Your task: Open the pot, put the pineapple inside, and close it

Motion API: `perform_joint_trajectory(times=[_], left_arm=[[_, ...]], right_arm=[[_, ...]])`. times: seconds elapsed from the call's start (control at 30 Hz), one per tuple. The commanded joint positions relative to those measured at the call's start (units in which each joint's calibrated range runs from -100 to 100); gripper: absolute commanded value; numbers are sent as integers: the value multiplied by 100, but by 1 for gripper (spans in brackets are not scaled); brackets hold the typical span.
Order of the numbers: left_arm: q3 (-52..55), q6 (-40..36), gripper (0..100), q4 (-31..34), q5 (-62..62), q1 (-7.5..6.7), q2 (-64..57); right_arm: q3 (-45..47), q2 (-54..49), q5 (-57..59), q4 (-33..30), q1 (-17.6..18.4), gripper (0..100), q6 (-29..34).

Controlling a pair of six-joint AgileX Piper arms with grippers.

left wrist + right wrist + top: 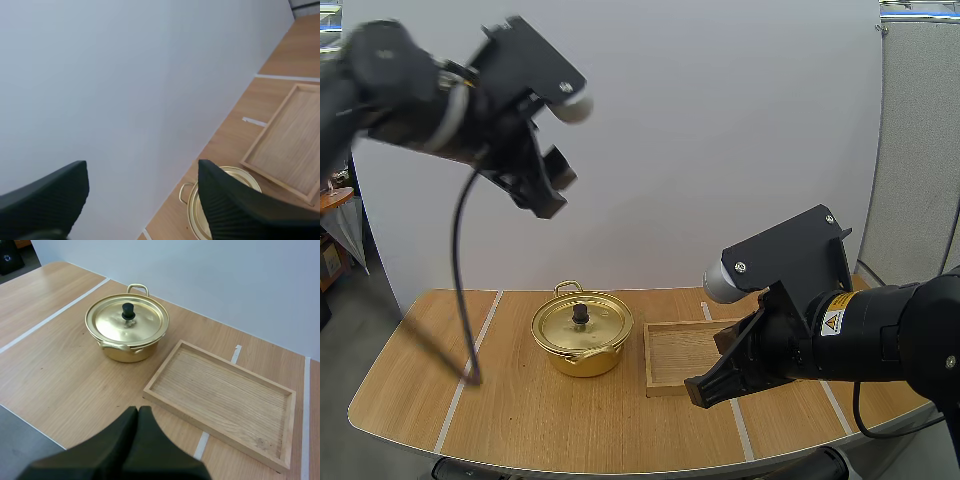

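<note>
A white wall backs a wooden table (520, 420) crossed by pale tape lines. The left gripper (552, 192) hangs high above it, its two fingers spread wide, ribbed faces turned to each other and nothing between them. Far below those fingers and a little ahead of them stands the golden pot (582, 340), its lid (112, 322) seated flat and the black knob (128, 310) upright at the centre. The right gripper (137, 412) hovers low over the near side of the table, its fingers pressed together into one dark wedge that holds nothing. The pot lies ahead of its tips and off to their left. The wooden tray (220, 390) lies just ahead and to their right, near the pot but apart from it.

With the lid on and the tray empty, the job looks done; if the pot were to be opened again, the spread left gripper seems the likelier one to do it. It would do best to descend straight over the knob, one finger passing each side, and sink low enough to pinch the knob's stem rather than its cap. The pinch should be firm before any lift. A straight upward pull matters, since the pot looks thin and light and a sideways tug could drag it. The right gripper should keep out of that path.
</note>
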Motion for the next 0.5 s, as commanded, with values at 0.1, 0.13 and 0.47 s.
perform_joint_trajectory(times=[0.1,0.13,0.47], left_arm=[[-27,-476,100,-18,821,-22,-1080],[-27,-552,100,-18,923,-22,-1196],[-27,-1122,100,-18,1466,-22,-2210]], right_arm=[[9,-47,-39,1,-19,0,-44],[9,-47,-39,1,-19,0,-44],[9,-47,-39,1,-19,0,-44]])
